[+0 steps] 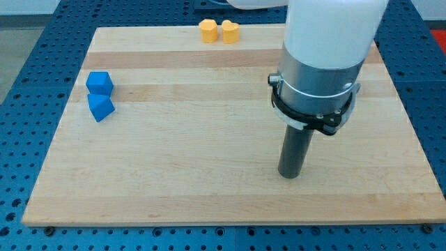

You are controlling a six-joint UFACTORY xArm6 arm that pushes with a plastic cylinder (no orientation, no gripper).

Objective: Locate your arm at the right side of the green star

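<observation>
- Arm ends in a dark rod; no pincer fitted, so no released or clenched state to record, and it grasps nothing
- The tip [290,175] rests on the wooden board [209,160], right of centre, toward the view's bottom
- Above the rod: a silver collar with a black clamp ring, then a white arm housing running off the view's top
- Green star: not visible anywhere in the view; cannot tell where it lies, possibly hidden behind the arm body
- Blue cube [100,83]: far to the view's left of the tip, and higher up the view, near the board's left edge
- Second blue block [101,107], wedge-like: just below the cube, touching or nearly so; exact shape uncertain
- Yellow block [208,31], rounded, and yellow heart-like block [230,32]: side by side at the board's top edge, well apart from the tip, up and to the view's left
- No block touches the tip
- Board sits on a blue perforated table [28,42]
</observation>
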